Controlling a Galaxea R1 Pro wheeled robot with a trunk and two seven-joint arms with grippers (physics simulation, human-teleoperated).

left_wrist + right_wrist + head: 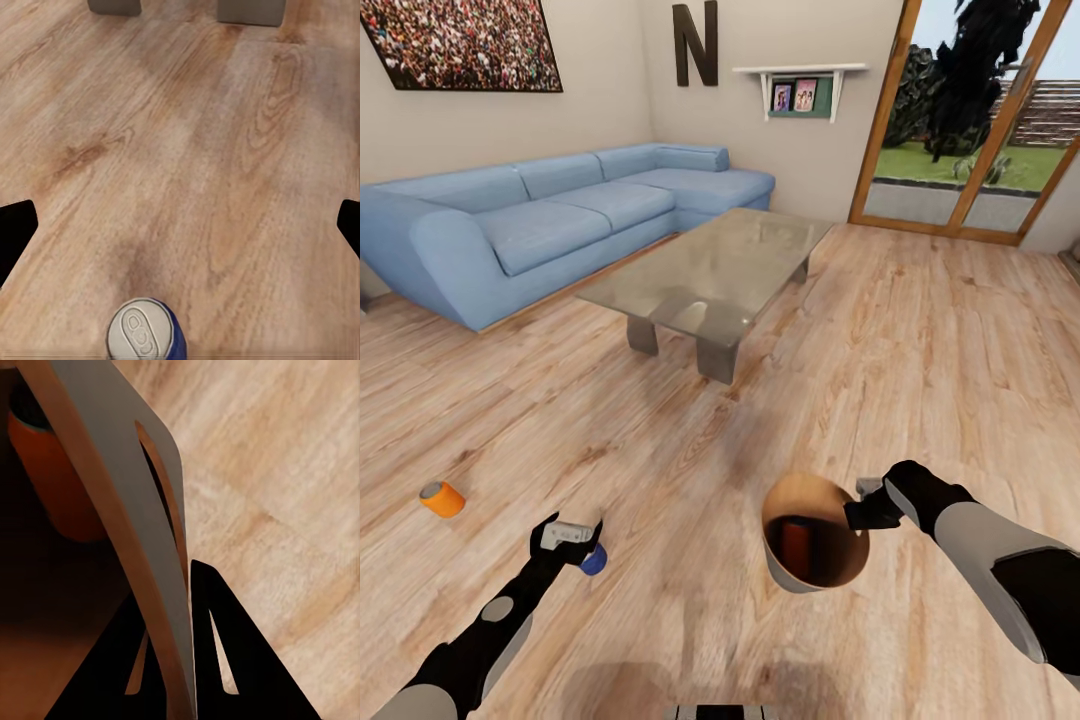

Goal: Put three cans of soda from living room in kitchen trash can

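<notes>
My left jaws (572, 533) hang low over the floor (920, 330), spread wide, and the blue can (594, 559) stands upright just under and beside them, lower left of the head frame. From my left wrist its grey top (139, 335) sits at the bottom edge, not yet between the two fingers (15, 225). It's a light, stiff, smooth cylinder, I'd say, slippery on the sides, so I'd take it across the middle of the wall. My right jaws (865, 508) are clamped on the bin's (788, 572) rim, one finger (217, 645) outside, one inside the wooden wall. An orange can (796, 547) already stands inside. The other orange can (442, 498) stands upright at far left, well apart from both hands.
</notes>
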